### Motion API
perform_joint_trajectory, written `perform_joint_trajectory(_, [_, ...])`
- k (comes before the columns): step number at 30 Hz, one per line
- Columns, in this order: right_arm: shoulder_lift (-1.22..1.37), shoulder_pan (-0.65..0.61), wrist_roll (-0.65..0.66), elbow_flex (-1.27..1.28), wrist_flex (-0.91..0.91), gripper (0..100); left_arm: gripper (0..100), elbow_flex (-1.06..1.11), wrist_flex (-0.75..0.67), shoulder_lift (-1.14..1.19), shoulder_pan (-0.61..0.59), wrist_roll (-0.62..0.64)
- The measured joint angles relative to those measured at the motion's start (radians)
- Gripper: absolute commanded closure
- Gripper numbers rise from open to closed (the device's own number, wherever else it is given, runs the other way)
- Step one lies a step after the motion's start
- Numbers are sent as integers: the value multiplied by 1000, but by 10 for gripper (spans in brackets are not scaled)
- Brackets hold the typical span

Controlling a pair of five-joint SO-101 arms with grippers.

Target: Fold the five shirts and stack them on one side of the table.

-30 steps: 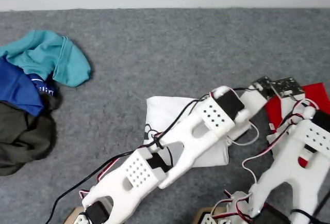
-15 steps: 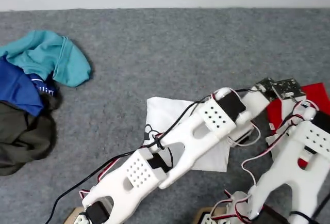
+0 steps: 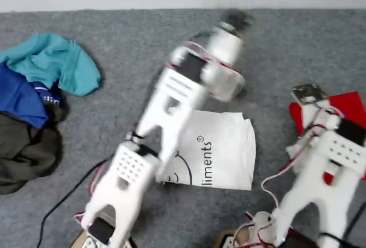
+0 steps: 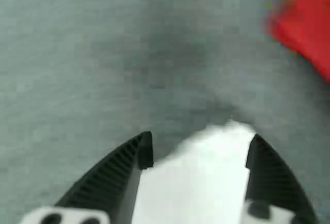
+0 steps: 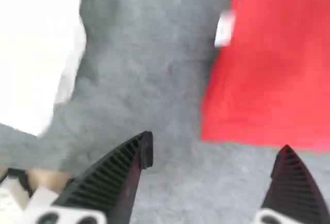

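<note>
White shirt [image 3: 226, 148] lies folded in the middle of the table [image 3: 143, 36], uncovered now that the left claw [image 3: 233, 20] has swung up and away, released. The right claw [image 5: 214, 152], also released, hovers beside the red shirt [image 3: 350, 106], so I judge stacking comes next.

The left arm [image 3: 177, 88] is blurred, and the right arm [image 3: 329, 165] hides part of the red shirt [image 3: 354, 106].
</note>
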Motion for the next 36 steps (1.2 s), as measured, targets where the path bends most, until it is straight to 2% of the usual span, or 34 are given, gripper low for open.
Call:
perform_joint_trajectory(4, [3, -210, -118, -17, -12, 637, 709, -3, 0, 0, -155, 0])
perform_joint_trajectory(8, [5, -440, -192, -32, -18, 637, 709, -3, 0, 2, -252, 0])
perform_joint_trajectory(12, [5, -554, -207, -32, -77, 637, 709, -3, 0, 0, -359, 0])
perform_joint_trajectory(19, [5, -569, -210, 121, -270, 637, 709, -3, 0, 0, -566, 0])
perform_joint_trajectory(22, [5, -571, -210, 204, -374, 637, 709, 23, 0, 0, -618, 0])
perform_joint_trajectory(30, [60, -572, -210, 430, -689, 638, 709, 103, 0, 0, -641, 0])
perform_joint_trajectory(33, [158, -574, -212, 428, -727, 639, 709, 103, 0, 0, -641, 0])
perform_joint_trajectory(36, [258, -575, -247, 368, -729, 721, 709, 103, 0, 0, -641, 0])
